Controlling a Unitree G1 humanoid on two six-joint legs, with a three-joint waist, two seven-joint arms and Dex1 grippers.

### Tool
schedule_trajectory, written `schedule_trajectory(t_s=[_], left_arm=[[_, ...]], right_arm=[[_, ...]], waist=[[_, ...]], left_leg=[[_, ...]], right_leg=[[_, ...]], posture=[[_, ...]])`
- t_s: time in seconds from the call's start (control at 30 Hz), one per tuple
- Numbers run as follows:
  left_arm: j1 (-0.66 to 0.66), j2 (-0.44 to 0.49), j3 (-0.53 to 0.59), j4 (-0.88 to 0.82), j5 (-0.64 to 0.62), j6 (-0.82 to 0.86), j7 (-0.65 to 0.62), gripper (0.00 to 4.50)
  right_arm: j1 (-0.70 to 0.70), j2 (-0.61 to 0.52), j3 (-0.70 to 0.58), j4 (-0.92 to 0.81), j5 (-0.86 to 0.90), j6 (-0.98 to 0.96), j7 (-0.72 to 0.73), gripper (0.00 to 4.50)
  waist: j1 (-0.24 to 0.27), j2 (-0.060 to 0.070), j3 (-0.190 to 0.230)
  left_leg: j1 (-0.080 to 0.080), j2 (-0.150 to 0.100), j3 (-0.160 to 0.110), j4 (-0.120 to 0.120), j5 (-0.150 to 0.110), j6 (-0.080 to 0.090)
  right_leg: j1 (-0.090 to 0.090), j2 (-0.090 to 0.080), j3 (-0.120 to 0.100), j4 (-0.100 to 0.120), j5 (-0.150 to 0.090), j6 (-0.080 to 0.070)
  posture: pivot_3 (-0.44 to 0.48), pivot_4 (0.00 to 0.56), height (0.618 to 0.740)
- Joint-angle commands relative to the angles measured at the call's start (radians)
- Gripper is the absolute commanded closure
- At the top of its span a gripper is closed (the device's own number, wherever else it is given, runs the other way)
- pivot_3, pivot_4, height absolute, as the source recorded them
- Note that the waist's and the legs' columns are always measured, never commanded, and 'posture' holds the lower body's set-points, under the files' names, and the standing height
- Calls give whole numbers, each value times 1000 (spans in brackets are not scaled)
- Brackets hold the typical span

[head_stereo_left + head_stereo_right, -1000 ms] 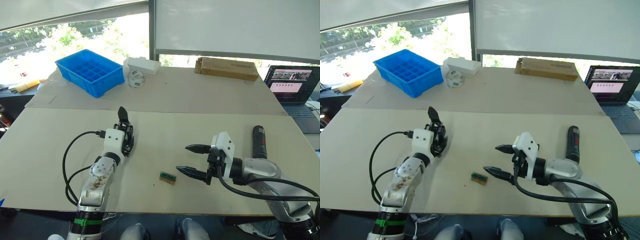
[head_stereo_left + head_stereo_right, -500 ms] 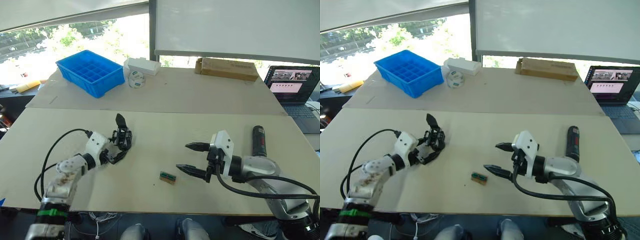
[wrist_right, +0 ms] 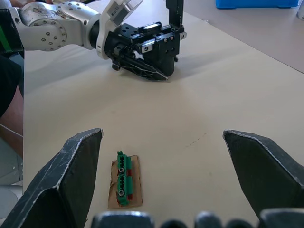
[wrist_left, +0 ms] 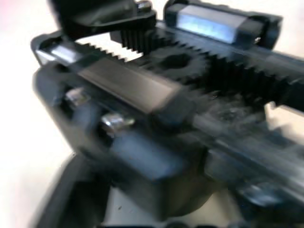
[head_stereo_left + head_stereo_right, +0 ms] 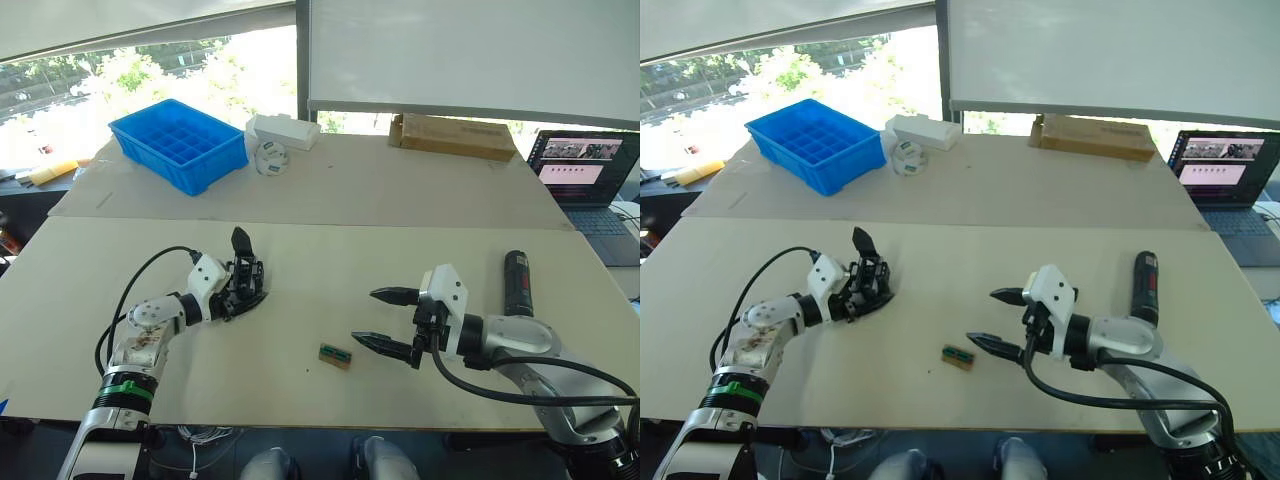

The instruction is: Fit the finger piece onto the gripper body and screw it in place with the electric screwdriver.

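From the head camera, we see our left gripper (image 5: 243, 293) closed around the gripper body (image 5: 246, 281) on the near-left part of the table (image 5: 330, 230). The finger piece (image 5: 240, 240) already stands up from the body, its tip pointing upward and away from us, so we judge the fitting done or nearly so. The electric screwdriver (image 5: 517, 283) lies untouched at the right, its long axis running away from us; picking it up and driving the screw remain. Our right gripper (image 5: 386, 320) hovers with its fingers spread wide, holding nothing, near a small green-topped block (image 5: 336, 355).

In the left wrist view, the gripper body (image 4: 156, 118) sits very close, toothed racks and a central gear showing; we cannot tell our own fingers apart from it there.

In the right wrist view, our fingers (image 3: 66, 175) stand wide apart over the green-topped block (image 3: 122, 178). Beyond, the left gripper (image 3: 135, 57) clasps the body (image 3: 154, 47), the finger piece (image 3: 175, 14) rising upright.
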Motion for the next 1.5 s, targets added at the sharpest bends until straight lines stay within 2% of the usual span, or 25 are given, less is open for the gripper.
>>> schedule_trajectory(t_s=[0.03, 0.17, 0.27, 0.4, 0.5, 0.7, 0.73, 0.77, 0.83, 0.87, 0.97, 1.13, 1.23, 1.3, 1.33, 1.43, 1.5], left_arm=[[16, -33, -8, -139, -54, 48, -15, 2086], [12, -132, -75, -315, -53, 141, 53, 2086], [-18, -178, -111, -337, -19, 169, 92, 2086], [-86, -235, -196, -274, 63, 189, 148, 2086], [-104, -258, -208, -214, 109, 162, 201, 2086], [-94, -261, -234, -132, 153, 131, 212, 2086], [-78, -247, -239, -136, 151, 140, 192, 2086], [-64, -231, -239, -146, 148, 156, 177, 1036], [-39, -199, -239, -171, 139, 181, 144, 256], [-24, -176, -230, -199, 128, 198, 131, 92], [44, -64, -168, -331, 67, 265, 69, 92], [100, 104, -65, -484, -64, 385, -42, 92], [95, 225, -20, -626, -225, 509, -204, 92], [74, 292, -9, -693, -313, 585, -285, 92], [34, 314, 2, -710, -392, 678, -305, 92], [-75, 319, 15, -752, -537, 844, -295, 92], [-138, 328, 15, -745, -561, 840, -329, 92]], right_arm=[[2, -11, -33, -44, 19, -4, -3, 0], [7, -23, -69, -47, 27, 1, -13, 0], [23, -33, -92, -60, 40, 11, -14, 0], [66, -55, -129, -81, 54, 20, -24, 0], [88, -58, -139, -97, 56, 23, -41, 0], [110, -54, -138, -117, 57, 29, -65, 0], [113, -55, -139, -120, 58, 31, -69, 0], [115, -57, -141, -123, 58, 34, -73, 0], [117, -60, -144, -126, 58, 38, -79, 0], [113, -55, -157, -127, 78, 60, -95, 0], [84, -37, -208, -132, 161, 146, -158, 0], [86, -89, -277, -134, 233, 233, -177, 0], [10, -115, -328, -90, 311, 420, -296, 0], [-66, -81, -355, -45, 356, 564, -416, 0], [-120, -34, -375, -8, 355, 639, -504, 0], [-240, 16, -444, 80, 338, 826, -622, 0], [-366, 46, -474, 165, 275, 958, -701, 0]], waist=[[0, 0, 0], [15, 0, 0], [14, 0, 0], [10, 0, 0], [1, 0, 0], [1, 0, 0], [1, 0, 0], [1, -1, 0], [0, 0, 0], [-1, 0, 0], [-8, 0, 0], [-4, 0, 0], [3, 0, 0], [4, 0, 0], [5, 0, 0], [7, 1, 1], [2, 2, 1]], left_leg=[[0, 0, 0, 0, 0, 0], [-3, -1, -2, 2, 0, 0], [-7, -1, -3, 4, 0, 1], [-6, -1, -3, 3, 0, 1], [-3, -1, -1, 2, 0, 1], [-1, 0, -1, 2, 0, 1], [-1, 0, -1, 2, 0, 1], [-1, 0, -1, 2, 0, 1], [0, 0, -1, 2, 0, 1], [0, 0, -1, 1, 0, 1], [1, 2, -1, 1, 0, 1], [0, 2, -2, 2, 0, 0], [-2, 1, -3, 2, 0, 1], [-3, 1, -3, 2, -1, 1], [-3, 0, -3, 2, -1, 1], [-4, 0, -3, 2, 0, 0], [-4, -1, -2, 2, 0, 0]], right_leg=[[0, 0, 0, 0, 0, 0], [0, -1, 0, -1, 0, 2], [-1, -1, 0, -2, 1, 3], [0, 1, -1, -2, 1, 2], [1, 2, 0, -1, 1, 3], [1, 1, 4, -1, 1, 2], [1, 1, 4, -1, 1, 2], [1, 0, 4, -1, 1, 2], [1, 0, 5, -1, 1, 2], [1, -1, 5, -1, 1, 2], [1, -3, 6, 0, 1, 1], [0, -5, 6, 1, 0, 0], [-1, -5, 6, 0, 0, 0], [-2, -7, 5, 0, 0, 1], [-2, -7, 5, 0, 0, 0], [-1, -4, 4, 0, 0, 0], [-1, -1, 5, 1, 0, 1]], posture=[[0, 150, 738], [0, 150, 738], [0, 150, 738], [0, 150, 738], [0, 150, 738], [0, 150, 738], [0, 150, 738], [0, 150, 738], [0, 150, 738], [0, 150, 738], [0, 150, 738], [0, 150, 738], [0, 150, 738], [0, 150, 738], [0, 150, 738], [0, 150, 738], [0, 150, 738]])
